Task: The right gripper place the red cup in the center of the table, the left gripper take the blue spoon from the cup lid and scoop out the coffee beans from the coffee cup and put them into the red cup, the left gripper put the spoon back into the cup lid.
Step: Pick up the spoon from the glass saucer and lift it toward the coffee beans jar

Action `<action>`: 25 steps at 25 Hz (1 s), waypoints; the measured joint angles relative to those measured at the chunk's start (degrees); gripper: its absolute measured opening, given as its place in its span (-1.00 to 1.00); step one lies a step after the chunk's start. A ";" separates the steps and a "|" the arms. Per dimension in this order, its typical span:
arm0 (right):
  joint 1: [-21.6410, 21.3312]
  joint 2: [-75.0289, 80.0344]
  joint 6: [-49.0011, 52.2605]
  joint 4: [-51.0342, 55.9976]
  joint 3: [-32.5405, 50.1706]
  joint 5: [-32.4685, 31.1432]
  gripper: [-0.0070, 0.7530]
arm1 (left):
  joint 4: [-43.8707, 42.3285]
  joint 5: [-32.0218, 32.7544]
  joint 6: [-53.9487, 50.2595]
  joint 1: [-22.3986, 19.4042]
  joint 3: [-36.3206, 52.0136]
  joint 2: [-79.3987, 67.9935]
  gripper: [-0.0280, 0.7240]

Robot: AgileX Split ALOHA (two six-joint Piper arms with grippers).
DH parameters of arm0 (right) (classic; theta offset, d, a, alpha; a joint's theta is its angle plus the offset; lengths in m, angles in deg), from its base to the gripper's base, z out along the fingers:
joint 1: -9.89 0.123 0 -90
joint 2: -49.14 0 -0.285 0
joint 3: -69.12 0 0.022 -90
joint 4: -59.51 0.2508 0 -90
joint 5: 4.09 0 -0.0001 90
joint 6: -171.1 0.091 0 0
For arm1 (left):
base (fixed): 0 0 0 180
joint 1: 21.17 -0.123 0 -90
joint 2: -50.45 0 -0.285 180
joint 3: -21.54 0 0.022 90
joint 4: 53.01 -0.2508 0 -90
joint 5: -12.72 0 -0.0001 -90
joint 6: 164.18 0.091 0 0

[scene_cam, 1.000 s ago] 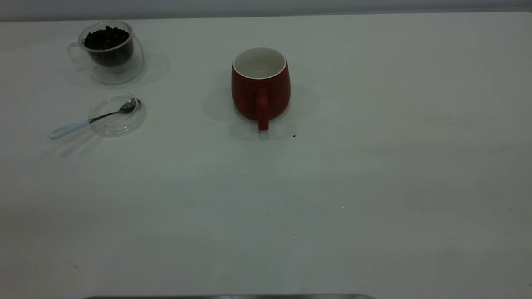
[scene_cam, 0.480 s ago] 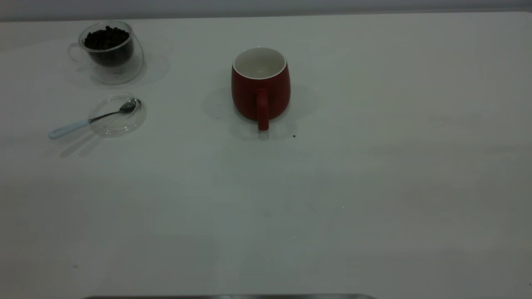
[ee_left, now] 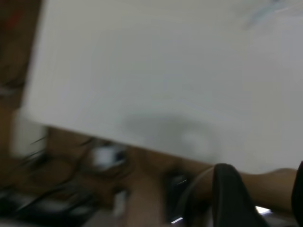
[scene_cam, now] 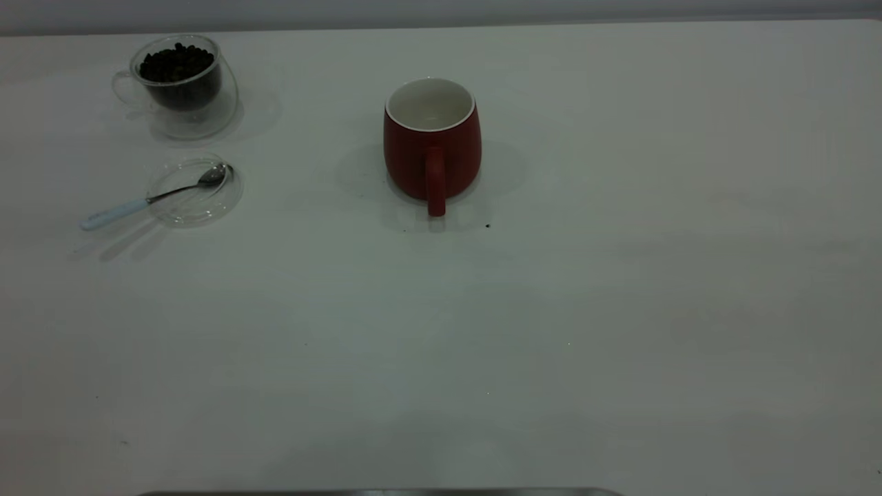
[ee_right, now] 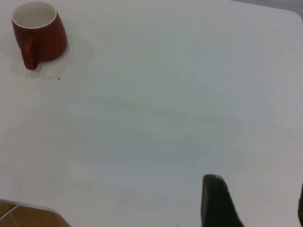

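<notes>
So the red cup is sitting upright around the middle of the table, handle toward the camera, white inside looking empty, which to me says the placing part is done and the spoon pickup is the step in hand. The blue spoon lies with its metal bowl resting in the cup lid and its pale handle sticking out past the rim onto the table, and the coffee cup full of coffee beans stands just behind the lid, well left of the red cup. Neither arm shows in the exterior view. The left gripper is off past the table edge in its wrist view with its fingers apart and holding nothing; the right gripper hangs over bare table far from the red cup, also spread and empty. If I were doing it, I'd come down on the overhanging handle, not the stem over the glass, since that lid probably slides or tips easily.
</notes>
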 joint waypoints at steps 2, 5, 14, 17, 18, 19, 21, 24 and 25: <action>0.00 0.00 0.00 0.00 0.00 0.00 0.18 | -3.58 -0.68 -0.14 0.00 0.00 -6.12 -0.01; 0.00 0.00 0.00 0.00 0.00 0.00 0.18 | -8.40 -3.00 -0.45 -0.11 0.00 -15.35 -0.11; 0.00 0.00 0.04 0.00 0.00 0.00 0.18 | -5.32 -17.19 -4.91 -11.51 -0.15 -30.92 -0.26; 0.00 0.00 0.04 0.00 0.00 0.00 0.18 | 4.84 -19.94 0.59 -19.71 -1.66 -35.27 -0.26; 0.00 0.00 0.04 0.00 0.00 0.00 0.18 | 9.86 -19.99 4.21 -22.09 -2.66 -37.05 -0.26; 0.00 0.00 0.04 0.00 0.00 0.00 0.18 | 14.75 -19.72 7.83 -24.88 -4.05 -38.58 -0.26; 0.00 0.00 0.04 0.00 0.00 0.00 0.18 | 28.55 -18.15 18.33 -30.25 -6.89 -42.47 -0.26; 0.00 0.00 0.04 0.00 0.00 0.00 0.18 | 49.25 -12.55 37.23 -36.20 -8.49 -47.96 -0.26; 0.00 0.00 0.04 0.00 0.00 0.00 0.18 | 54.93 -10.07 43.73 -37.43 -8.37 -49.80 -0.26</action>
